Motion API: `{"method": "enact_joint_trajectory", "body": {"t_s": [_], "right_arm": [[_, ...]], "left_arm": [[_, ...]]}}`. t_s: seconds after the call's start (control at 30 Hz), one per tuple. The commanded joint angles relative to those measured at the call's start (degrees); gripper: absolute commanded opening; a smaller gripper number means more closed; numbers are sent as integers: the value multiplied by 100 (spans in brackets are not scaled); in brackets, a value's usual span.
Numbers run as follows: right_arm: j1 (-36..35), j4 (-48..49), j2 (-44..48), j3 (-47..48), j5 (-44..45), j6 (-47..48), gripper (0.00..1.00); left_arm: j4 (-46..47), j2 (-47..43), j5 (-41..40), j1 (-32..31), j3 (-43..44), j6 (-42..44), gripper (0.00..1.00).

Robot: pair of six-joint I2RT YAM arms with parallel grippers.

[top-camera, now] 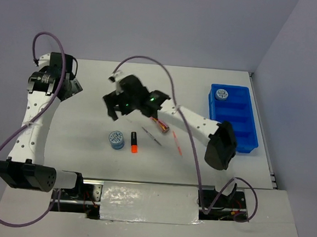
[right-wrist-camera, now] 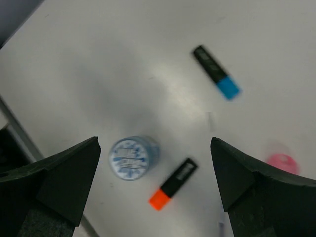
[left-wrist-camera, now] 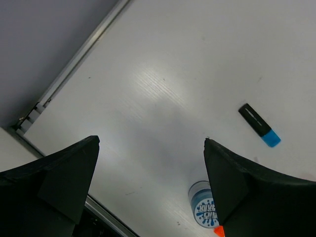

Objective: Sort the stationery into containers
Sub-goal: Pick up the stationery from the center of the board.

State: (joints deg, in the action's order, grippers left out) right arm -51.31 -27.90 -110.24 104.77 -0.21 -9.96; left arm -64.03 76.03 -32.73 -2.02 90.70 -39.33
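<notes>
Blue tray (top-camera: pixel 237 125) w/ one disc (top-camera: pixel 222 93) in its far compartment
2nd disc (top-camera: pixel 116 140) + orange marker (top-camera: pixel 134 142) lie on table (top-camera: pixel 85 145), well apart from tray; disc print unreadable. L gripper (left-wrist-camera: pixel 150 143) & R gripper (right-wrist-camera: pixel 154 140) wide open, nothing held.

Table (top-camera: pixel 94 97): white, smooth, low sheen. A fine straight grain is picked out by glare in the left wrist view.

Edge strip (left-wrist-camera: pixel 74 63) of the table: dull grey, metallic in appearance.

Tray (top-camera: pixel 244 137): blue moulded plastic, glossy.

Fingers (left-wrist-camera: pixel 54 182) of the left end effector (left-wrist-camera: pixel 151 139), and those of the right end effector (right-wrist-camera: pixel 154 140): black, matt, plastic-like.

Orange-ended marker (right-wrist-camera: pixel 173 186) and blue-ended marker (right-wrist-camera: pixel 216 72): smooth plastic. A satin gloss is noted on the black barrels.

Disc (right-wrist-camera: pixel 131 158): printed top, smooth pale-blue side. Its material cannot be determined.

Cable (top-camera: pixel 149 58): purple, with a smooth sheath.

Foil strip (top-camera: pixel 149 203) at the near edge: silver, crinkled, reflective.
</notes>
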Motion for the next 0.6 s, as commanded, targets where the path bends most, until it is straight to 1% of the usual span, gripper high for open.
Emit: {"method": "enact_joint_trajectory", "body": {"t_s": [0.0,0.03,0.13,0.2,0.27,0.33,0.43,0.57], "right_arm": [[-299,100,-576,507,135,29,100],[-553,92,-682,605,205,55,100],[-897,-154,-1122,965,345,99,100],[-1012,-233,-1325,958,468,143,100],[-1109,-303,-1456,791,732,91,100],[-1118,-312,-1518,642,768,29,100],[-1136,-304,-1545,273,706,-85,100],[-1232,-76,-1334,-228,513,-182,100]], "left_arm": [[-154,-421,-129,447,-95,-172,99],[-14,-501,46,535,-209,-23,99],[109,-729,275,712,-368,179,99],[171,-879,399,712,-447,277,99],[250,-993,557,712,-614,391,99],[260,-1046,671,712,-789,444,99],[233,-1108,768,712,-957,523,99],[277,-1152,803,721,-1045,628,99]]}}
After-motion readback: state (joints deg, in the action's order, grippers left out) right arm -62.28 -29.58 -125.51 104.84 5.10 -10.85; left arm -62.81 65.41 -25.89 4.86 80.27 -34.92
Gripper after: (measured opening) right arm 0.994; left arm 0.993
